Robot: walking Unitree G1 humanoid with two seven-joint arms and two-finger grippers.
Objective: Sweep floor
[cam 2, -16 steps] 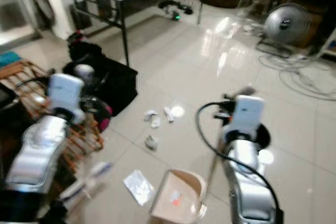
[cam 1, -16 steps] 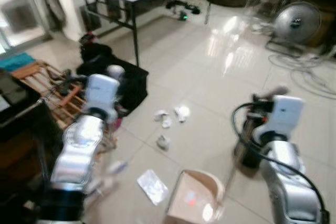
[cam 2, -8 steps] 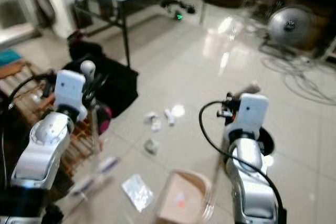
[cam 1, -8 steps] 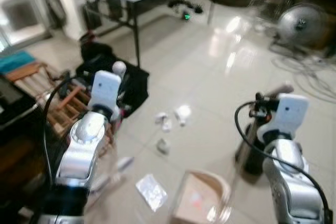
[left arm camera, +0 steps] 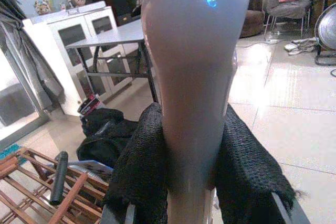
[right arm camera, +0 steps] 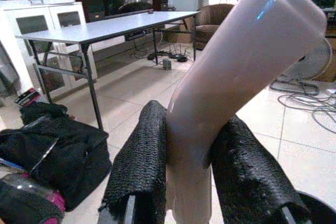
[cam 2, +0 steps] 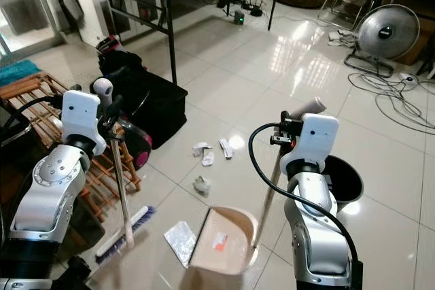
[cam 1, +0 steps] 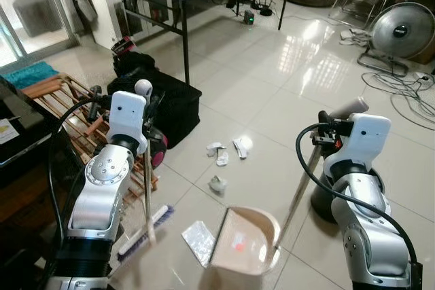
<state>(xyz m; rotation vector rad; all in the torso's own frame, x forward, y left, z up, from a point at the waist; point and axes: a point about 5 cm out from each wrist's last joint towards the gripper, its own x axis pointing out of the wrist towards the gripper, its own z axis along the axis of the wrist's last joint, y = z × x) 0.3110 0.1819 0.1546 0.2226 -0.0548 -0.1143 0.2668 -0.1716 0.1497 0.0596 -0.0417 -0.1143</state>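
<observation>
broom [left arm camera: 194,77] shaft in view, dustpan [cam 1: 241,242] front visible

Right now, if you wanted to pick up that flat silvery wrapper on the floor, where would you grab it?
Probably by an edge, coming straight down from above. The silvery wrapper lies flat on the floor tiles, just left of the dustpan, so there is nothing to pinch but a thin rim. The corner pointing away from the dustpan looks freest.

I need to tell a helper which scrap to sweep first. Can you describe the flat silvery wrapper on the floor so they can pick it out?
Start at the beige dustpan on the tiled floor between the robot's arms. The silvery wrapper lies flat at the pan's left edge, right of the broom head. Unlike the crumpled white paper scraps farther out, it is shiny, flat and rectangular.
</observation>
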